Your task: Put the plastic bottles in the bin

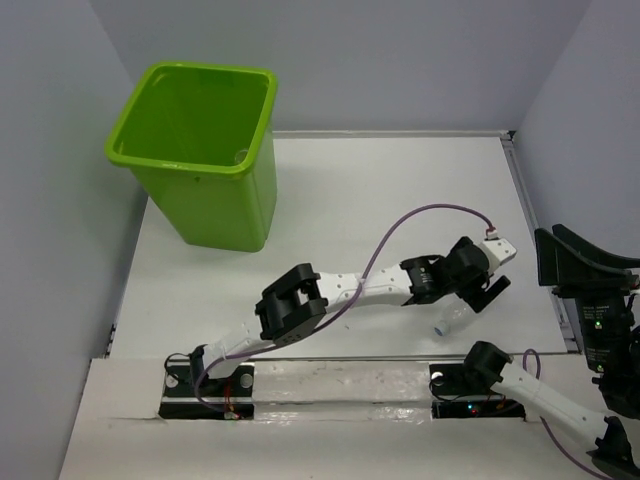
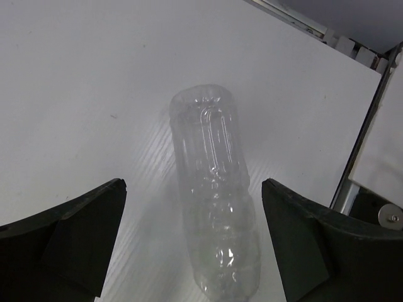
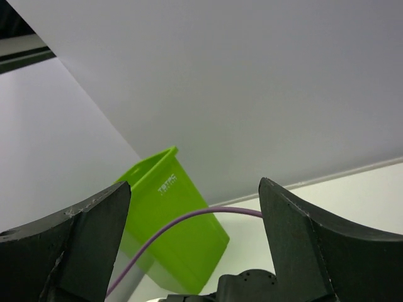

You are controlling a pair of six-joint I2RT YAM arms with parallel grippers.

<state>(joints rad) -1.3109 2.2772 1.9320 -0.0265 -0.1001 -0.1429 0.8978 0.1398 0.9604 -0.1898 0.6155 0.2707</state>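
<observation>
Left gripper [image 2: 192,185] spread wide around clear bottle [image 2: 214,207] lying on table [image 2: 75,94], not touching it, right gripper [image 3: 195,189] parted, empty

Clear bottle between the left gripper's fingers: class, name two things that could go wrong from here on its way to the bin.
1. The clear bottle lies on its side, round-bodied, between the fingers of the open left gripper; closing could squeeze it out or roll it away.
2. The bin stands tall at the far left corner; a weak grip might drop the bottle on the long carry, or clip the rim.
</observation>
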